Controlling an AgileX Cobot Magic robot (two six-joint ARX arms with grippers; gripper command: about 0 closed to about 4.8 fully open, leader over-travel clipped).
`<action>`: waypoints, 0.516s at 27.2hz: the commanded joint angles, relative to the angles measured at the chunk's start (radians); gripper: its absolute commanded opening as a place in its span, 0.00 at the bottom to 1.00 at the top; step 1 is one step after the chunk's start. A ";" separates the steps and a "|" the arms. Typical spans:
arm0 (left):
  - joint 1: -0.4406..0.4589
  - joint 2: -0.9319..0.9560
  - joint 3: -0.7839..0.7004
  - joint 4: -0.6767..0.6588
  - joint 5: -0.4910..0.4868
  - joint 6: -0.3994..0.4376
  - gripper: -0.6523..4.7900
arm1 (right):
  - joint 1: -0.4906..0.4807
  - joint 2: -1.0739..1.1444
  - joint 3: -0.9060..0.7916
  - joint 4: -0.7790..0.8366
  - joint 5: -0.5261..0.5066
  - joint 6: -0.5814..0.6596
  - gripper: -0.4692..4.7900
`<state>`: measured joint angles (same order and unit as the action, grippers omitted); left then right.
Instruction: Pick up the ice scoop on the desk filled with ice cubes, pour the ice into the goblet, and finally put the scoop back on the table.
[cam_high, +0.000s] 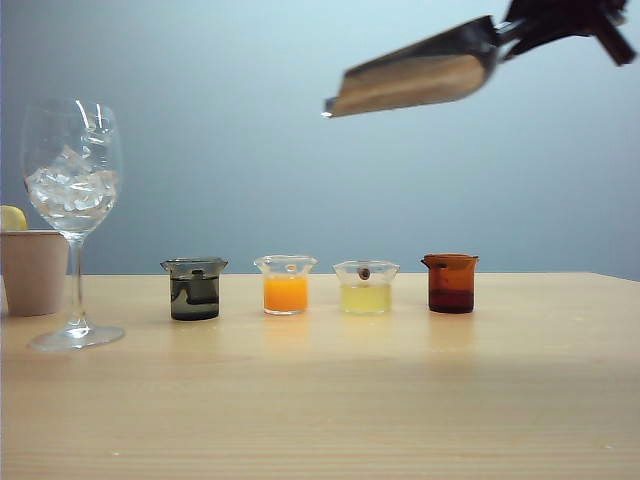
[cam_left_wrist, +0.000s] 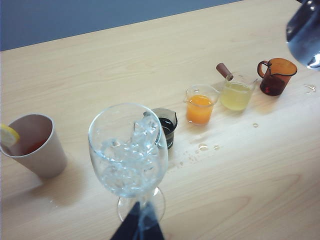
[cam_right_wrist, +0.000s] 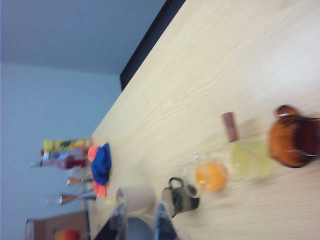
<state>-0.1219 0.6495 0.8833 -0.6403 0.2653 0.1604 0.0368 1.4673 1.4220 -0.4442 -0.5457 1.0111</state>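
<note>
Ice scoop (cam_high: 420, 72): polished steel, glossy, mirrors the wood tone on its underside. Goblet (cam_high: 72, 200): clear smooth glass, bright highlights. Ice cubes (cam_high: 72, 185): glassy, whitish, wet-looking. Surface (cam_high: 350, 400): light wood grain, smooth, matt to faint satin; a few shiny water drops (cam_left_wrist: 202, 147) on it. Paper cup (cam_high: 33, 270): beige, matt. Four small beakers: smoky grey beaker (cam_high: 195, 290), clear beaker with orange liquid (cam_high: 286, 285), clear beaker with pale yellow liquid (cam_high: 366, 287), amber-brown beaker (cam_high: 451, 283), all glossy and see-through, glass or plastic unclear. Right claw (cam_high: 565, 22): black, matt, clamps the scoop handle. Left claw (cam_left_wrist: 138, 226): dark, matt, high above the table.
</note>
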 joint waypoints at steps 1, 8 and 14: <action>-0.001 -0.002 0.004 0.013 0.000 -0.003 0.11 | -0.044 -0.046 -0.043 0.022 -0.007 -0.021 0.08; -0.001 -0.002 0.004 0.013 0.001 -0.003 0.11 | -0.226 -0.173 -0.237 0.033 -0.007 -0.053 0.08; -0.001 -0.002 0.004 0.013 0.002 -0.003 0.11 | -0.342 -0.191 -0.315 0.039 -0.014 -0.105 0.08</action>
<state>-0.1219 0.6495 0.8833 -0.6403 0.2653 0.1604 -0.2882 1.2823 1.1118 -0.4290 -0.5457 0.9142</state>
